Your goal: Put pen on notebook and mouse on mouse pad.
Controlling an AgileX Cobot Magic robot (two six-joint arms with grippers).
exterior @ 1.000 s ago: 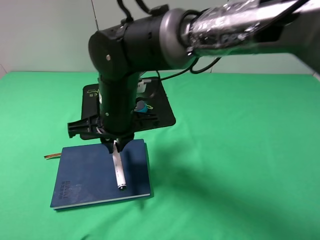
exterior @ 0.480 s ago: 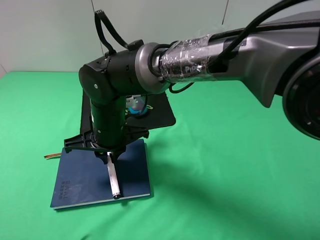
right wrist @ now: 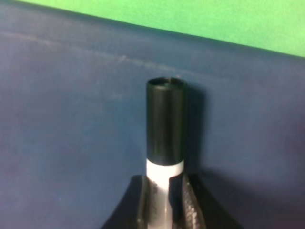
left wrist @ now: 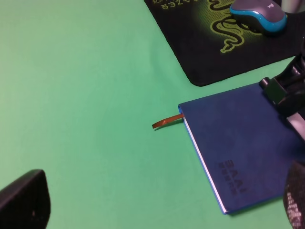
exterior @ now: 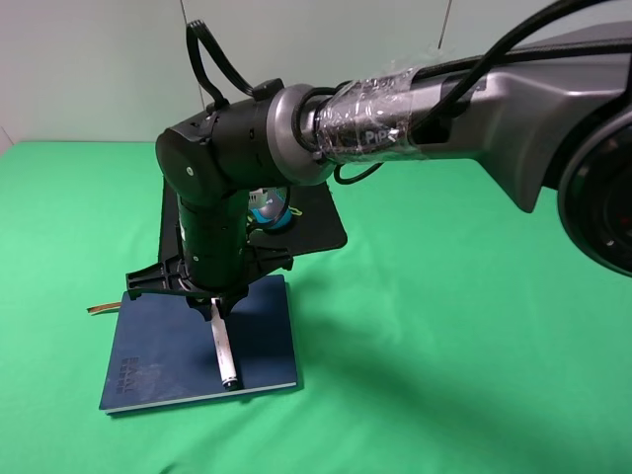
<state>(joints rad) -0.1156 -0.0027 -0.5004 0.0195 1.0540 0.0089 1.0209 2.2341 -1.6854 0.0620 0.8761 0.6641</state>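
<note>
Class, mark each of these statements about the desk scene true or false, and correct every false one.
1. The mouse sits on the mouse pad. True.
2. The right pincer is closed around the pen. True.
3. A tan ribbon sticks out of the notebook. True.
4. The notebook lies open. False: it is closed, with its dark blue cover facing up.
5. The pen is held over the mouse pad. False: it is over the notebook.
</note>
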